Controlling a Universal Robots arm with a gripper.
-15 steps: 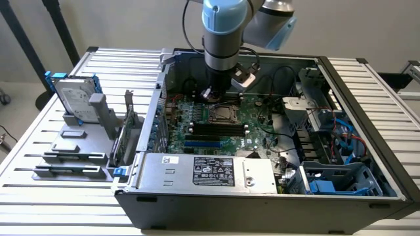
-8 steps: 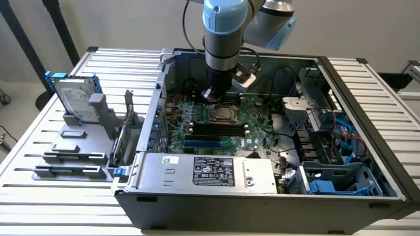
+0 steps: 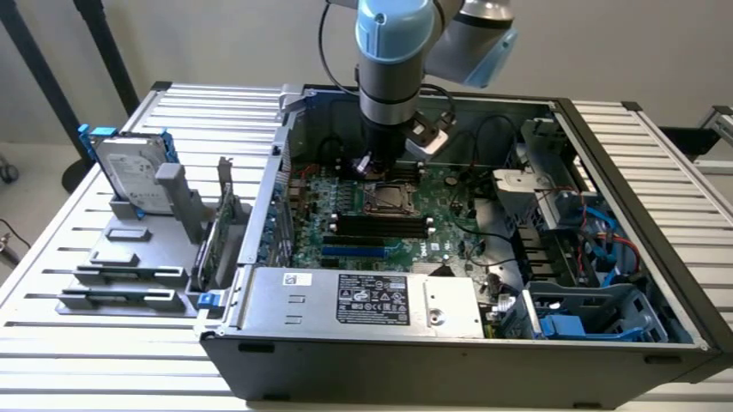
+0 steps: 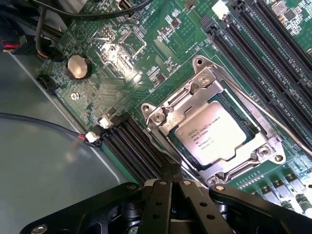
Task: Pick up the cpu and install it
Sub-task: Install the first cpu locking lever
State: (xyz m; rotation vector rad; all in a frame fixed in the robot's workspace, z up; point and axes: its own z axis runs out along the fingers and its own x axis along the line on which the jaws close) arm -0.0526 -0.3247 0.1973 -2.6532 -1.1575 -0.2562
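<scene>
claw (image 4: pixel 171 181) fingers are pressed together with nothing in them, just above the green board (image 4: pixel 122 58) inside the open computer case (image 3: pixel 458 352). cpu (image 4: pixel 214 134) sits flat in its metal socket (image 4: pixel 195 78), close beside the claw tip.

cpu (image 4: pixel 210 138) in socket (image 4: pixel 265 151) | socket on motherboard (image 3: pixel 343 193) | motherboard in case (image 3: pixel 596 146)

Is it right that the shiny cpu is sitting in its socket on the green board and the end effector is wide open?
Not quite. The cpu does sit in its socket on the green board, but the wrist view shows the end effector shut, empty, not wide open.
</scene>
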